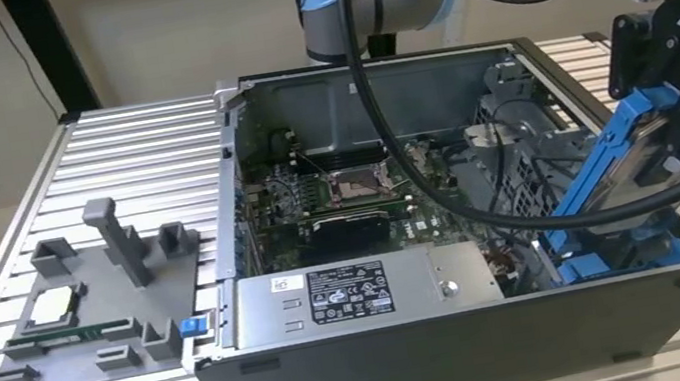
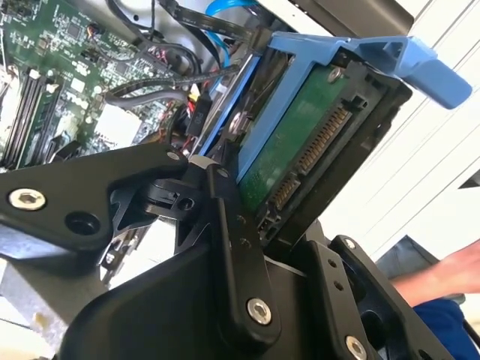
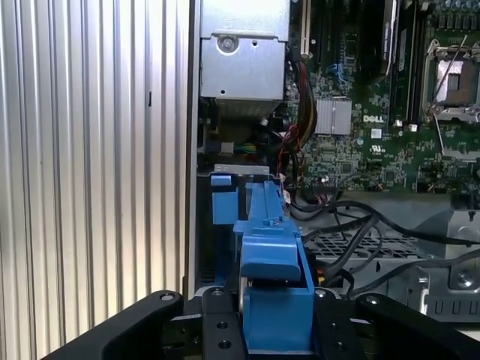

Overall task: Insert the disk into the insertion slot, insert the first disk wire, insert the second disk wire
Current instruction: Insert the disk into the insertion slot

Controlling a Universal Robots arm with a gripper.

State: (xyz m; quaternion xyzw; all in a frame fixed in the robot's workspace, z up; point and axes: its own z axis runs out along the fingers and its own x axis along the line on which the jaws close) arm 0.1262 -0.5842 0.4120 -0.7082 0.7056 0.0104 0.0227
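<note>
**Q:** What is the state of the hand?

**A:** My hand (image 1: pixel 676 140) is closed on the disk (image 1: pixel 617 164), with one finger on each side of its blue carrier. In the first wrist view the disk (image 3: pixel 274 255) sits edge-on between my fingers (image 3: pixel 217 322). I judge this grip leaves the leading end free of anything that could foul the bay.

**Q:** Where is the disk?

**A:** It is inside the open computer case (image 1: pixel 471 343), at the corner on the exterior view's right, just beside the power-supply box (image 1: pixel 356 294). It is tilted, with its lower end down at the insertion slot (image 1: pixel 619 250) and its upper end raised above the case wall. I cannot tell whether the lower end touches the slot's blue clips.

**Q:** Why is it tilted?

**A:** I judge that the slope lets the disk clear the black cables (image 1: pixel 448 189) draped over the bare metal beside the motherboard (image 1: pixel 342 200) and meet the slot mouth end-first.

**Q:** What of the wires?

**A:** In the second wrist view the disk (image 2: pixel 300 142) shows its circuit board, and the connector (image 2: pixel 315 150) is bare with no wire seated. It faces back towards my hand (image 2: pixel 274 221), away from the slot, which I judge leaves it reachable.

**Q:** Is anything else nearby?

**A:** A person's hand (image 2: pixel 450 274) rests over the ribbed worktop (image 1: pixel 132 151), outside the case and apart from the disk
</note>
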